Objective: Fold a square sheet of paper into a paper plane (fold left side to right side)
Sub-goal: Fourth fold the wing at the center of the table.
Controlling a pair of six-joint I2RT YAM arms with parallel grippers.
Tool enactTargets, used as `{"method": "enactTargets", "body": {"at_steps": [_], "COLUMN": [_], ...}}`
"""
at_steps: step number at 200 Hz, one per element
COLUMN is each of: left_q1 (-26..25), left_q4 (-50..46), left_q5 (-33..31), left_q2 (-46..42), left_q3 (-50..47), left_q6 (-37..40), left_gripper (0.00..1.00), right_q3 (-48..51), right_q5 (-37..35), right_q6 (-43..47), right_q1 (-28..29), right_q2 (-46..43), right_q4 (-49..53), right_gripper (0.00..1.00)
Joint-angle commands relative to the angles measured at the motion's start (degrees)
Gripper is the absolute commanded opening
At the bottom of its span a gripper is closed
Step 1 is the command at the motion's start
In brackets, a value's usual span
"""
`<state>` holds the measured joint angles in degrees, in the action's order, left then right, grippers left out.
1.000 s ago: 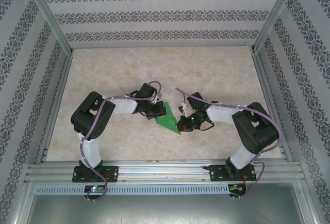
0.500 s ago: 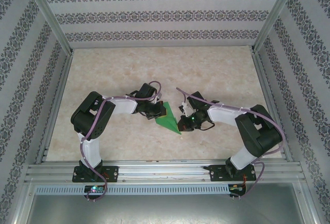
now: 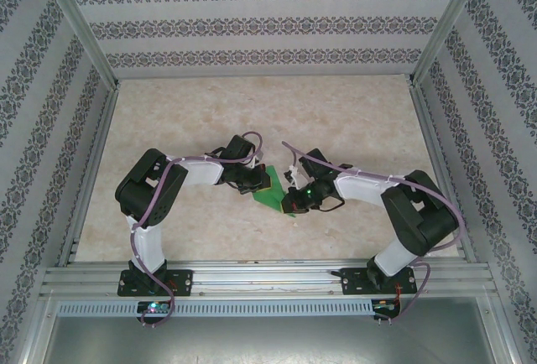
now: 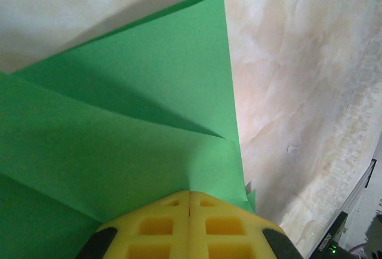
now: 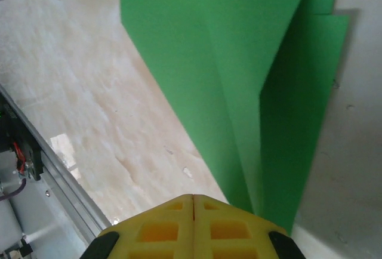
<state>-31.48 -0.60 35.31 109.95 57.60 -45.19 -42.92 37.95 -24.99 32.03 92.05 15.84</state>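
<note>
The square sheet of paper is a bright green, folded, pointed shape lying flat on the table mid-front, between my two grippers. My left gripper is shut, and its yellow fingertips rest on the sheet's left part. In the left wrist view the paper shows overlapping creased layers ending in a point at the top. My right gripper is also shut and sits at the sheet's lower right edge, just short of its near tip. In the right wrist view the paper runs up and away from the shut yellow fingertips.
The marbled tabletop stretches behind the paper to the patterned walls. An aluminium rail carrying both arm bases runs along the near edge. A side rail with wiring shows left of the right gripper.
My right gripper has slid a little left and up onto the paper's lower right edge, leaving its near tip showing. The left gripper and the paper have stayed put.
</note>
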Motion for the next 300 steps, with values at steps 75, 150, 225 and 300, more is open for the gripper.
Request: {"method": "enactTargets", "body": {"at_steps": [75,150,225,300], "left_q1": [-0.16,-0.16,-0.16,-0.07], "left_q4": [-5.29,-5.62,-5.81,-6.34], "left_q5": [-5.55,-5.66,-5.74,-6.19], "left_q2": [2.99,2.97,3.17,3.34], "left_q3": [-1.59,-1.54,-1.41,-1.20], "left_q6": [1.21,1.27,1.38,1.60], "left_gripper": [0.00,0.00,0.00,0.00], "right_q3": [1.58,2.31,2.49,4.01], "right_q5": [-0.34,-0.97,-3.05,-4.61], "right_q6": [-0.62,-0.07,0.57,0.11], "right_q1": [-1.62,-2.16,-2.15,-2.24], "right_q2": [0.70,1.73,1.90,1.99], "right_q4": [-2.43,-2.04,-0.02,1.70], "right_gripper": [0.00,0.00,0.00,0.00]}}
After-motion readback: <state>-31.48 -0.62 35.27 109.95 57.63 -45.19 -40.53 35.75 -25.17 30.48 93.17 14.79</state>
